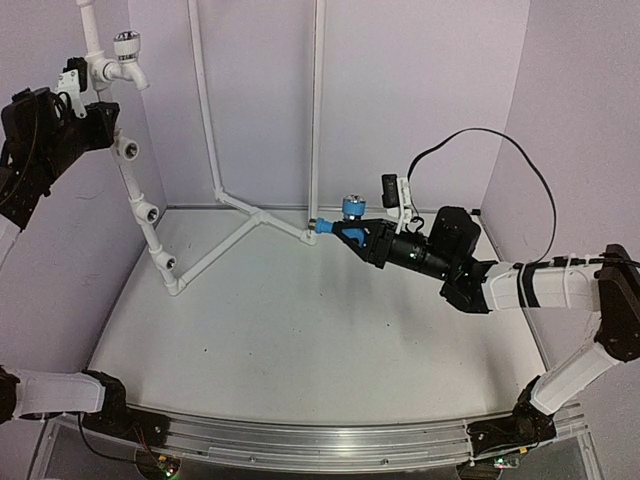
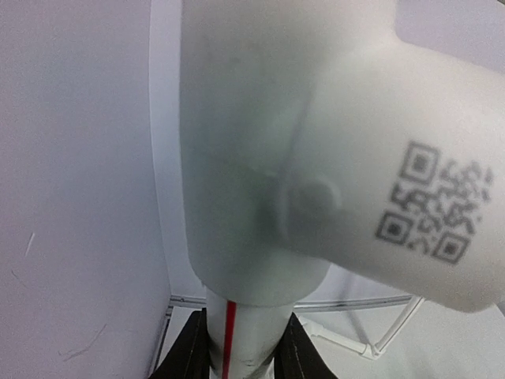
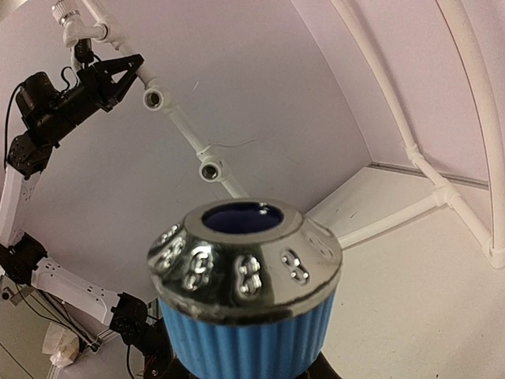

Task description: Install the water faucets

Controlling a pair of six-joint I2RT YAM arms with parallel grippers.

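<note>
The white faucet (image 1: 125, 55) with a silvery knob sits on the white pipe frame (image 1: 215, 150) at the top left; it also shows in the right wrist view (image 3: 69, 17). My left gripper (image 1: 106, 118) is shut on the frame's pipe (image 2: 241, 332) just below it, under a white fitting (image 2: 331, 158) with a QR code. My right gripper (image 1: 352, 232) is shut on the bright blue faucet (image 1: 348, 214), whose ribbed knob with a silvery cap (image 3: 246, 276) fills its view. The blue faucet's end is in mid-air, away from the low pipe fitting (image 1: 311, 237).
Open round side sockets (image 1: 131, 150) (image 1: 150, 212) (image 1: 168, 263) run down the slanted left pipe. Frame pipes lie along the white floor (image 1: 300, 330) to the back corner. Lilac walls close in on three sides. A black cable (image 1: 480, 140) loops above my right arm.
</note>
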